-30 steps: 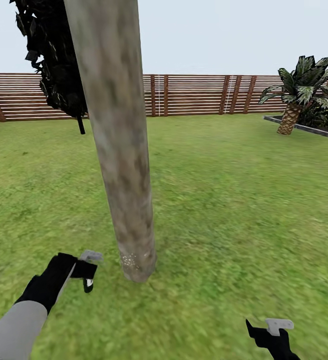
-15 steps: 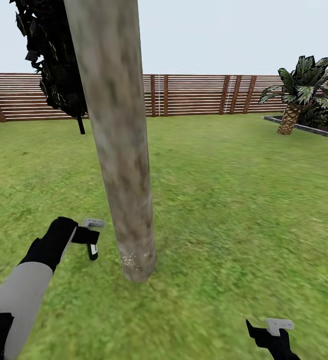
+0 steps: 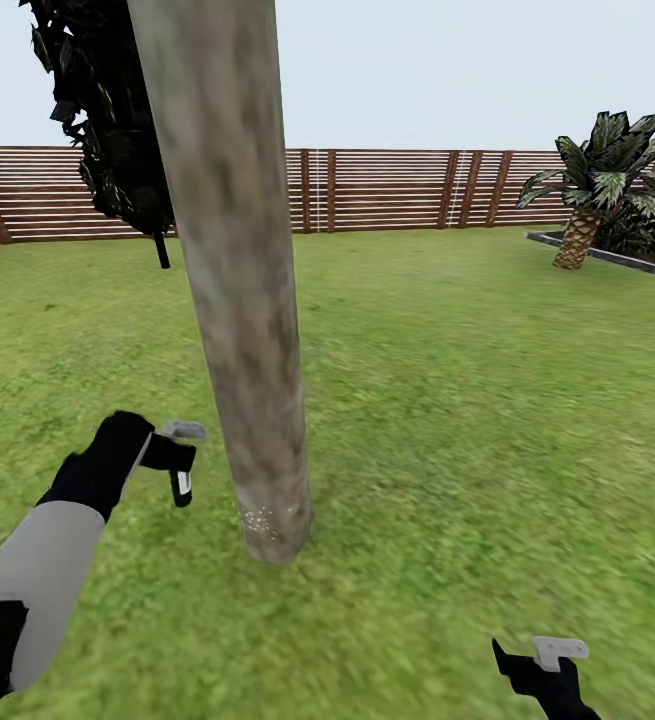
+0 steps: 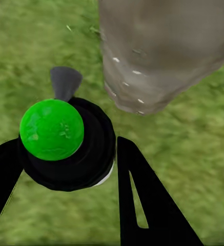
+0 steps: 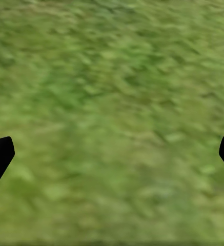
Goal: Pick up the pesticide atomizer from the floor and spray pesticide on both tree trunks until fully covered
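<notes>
A thick mottled grey-beige tree trunk (image 3: 242,300) rises from the grass floor (image 3: 447,420) just ahead of me. White specks of pesticide (image 3: 263,520) dot its base. My left gripper (image 3: 179,468) hangs just left of the trunk, a little above the ground, and is shut on the pesticide atomizer (image 4: 70,146). The atomizer is a black body with a bright green cap (image 4: 51,129). Its grey nozzle (image 4: 65,82) points ahead, past the left side of the trunk. My right gripper (image 3: 552,668) is low at the right, open over bare grass (image 5: 112,102).
Dark ragged foliage (image 3: 107,130) hangs at the upper left behind the trunk. A brown slat fence (image 3: 397,190) closes the lawn at the back. A short palm (image 3: 595,185) and a grey bed edge (image 3: 607,256) stand far right. Open grass lies to the right of the trunk.
My left arm has lifted the atomizer higher beside the trunk base. The right arm and the view have stayed put.
</notes>
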Controlling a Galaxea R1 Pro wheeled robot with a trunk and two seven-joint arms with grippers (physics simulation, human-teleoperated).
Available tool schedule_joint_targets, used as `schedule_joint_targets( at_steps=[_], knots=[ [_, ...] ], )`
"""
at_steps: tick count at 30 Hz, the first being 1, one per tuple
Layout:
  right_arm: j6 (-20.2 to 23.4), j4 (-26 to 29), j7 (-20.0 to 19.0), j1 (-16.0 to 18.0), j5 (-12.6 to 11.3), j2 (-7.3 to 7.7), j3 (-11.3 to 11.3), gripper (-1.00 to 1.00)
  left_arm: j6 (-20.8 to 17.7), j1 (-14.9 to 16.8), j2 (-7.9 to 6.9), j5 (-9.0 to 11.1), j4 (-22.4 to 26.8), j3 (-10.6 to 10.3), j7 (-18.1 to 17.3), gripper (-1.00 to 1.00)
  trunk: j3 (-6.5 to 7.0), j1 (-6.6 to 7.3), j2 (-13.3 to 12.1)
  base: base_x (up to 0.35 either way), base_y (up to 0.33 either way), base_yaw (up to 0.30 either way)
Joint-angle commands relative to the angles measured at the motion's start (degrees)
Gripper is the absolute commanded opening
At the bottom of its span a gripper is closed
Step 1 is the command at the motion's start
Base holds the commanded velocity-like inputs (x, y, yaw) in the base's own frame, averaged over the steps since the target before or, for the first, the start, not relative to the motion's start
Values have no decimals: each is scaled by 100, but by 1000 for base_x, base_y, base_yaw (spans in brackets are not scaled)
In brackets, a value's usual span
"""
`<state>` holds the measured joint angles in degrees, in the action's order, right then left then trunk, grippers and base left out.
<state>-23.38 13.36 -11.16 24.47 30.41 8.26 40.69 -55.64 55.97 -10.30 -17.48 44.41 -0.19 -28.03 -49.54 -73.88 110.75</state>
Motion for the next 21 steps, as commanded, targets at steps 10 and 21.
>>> schedule_joint_targets(
  at_steps=[10, 21],
  knots=[
    [0, 0, -7, -4, 0, 0, 0, 100, 200, -667, 56, -1, -90, -451, -20, -100, 0, 0, 0, 0, 0, 0],
    [0, 0, -14, -36, 0, 0, 0, 100, 732, -1383, 107, 16, -369, -1047, -35, -100, 0, 0, 0, 0, 0, 0]
  ],
)
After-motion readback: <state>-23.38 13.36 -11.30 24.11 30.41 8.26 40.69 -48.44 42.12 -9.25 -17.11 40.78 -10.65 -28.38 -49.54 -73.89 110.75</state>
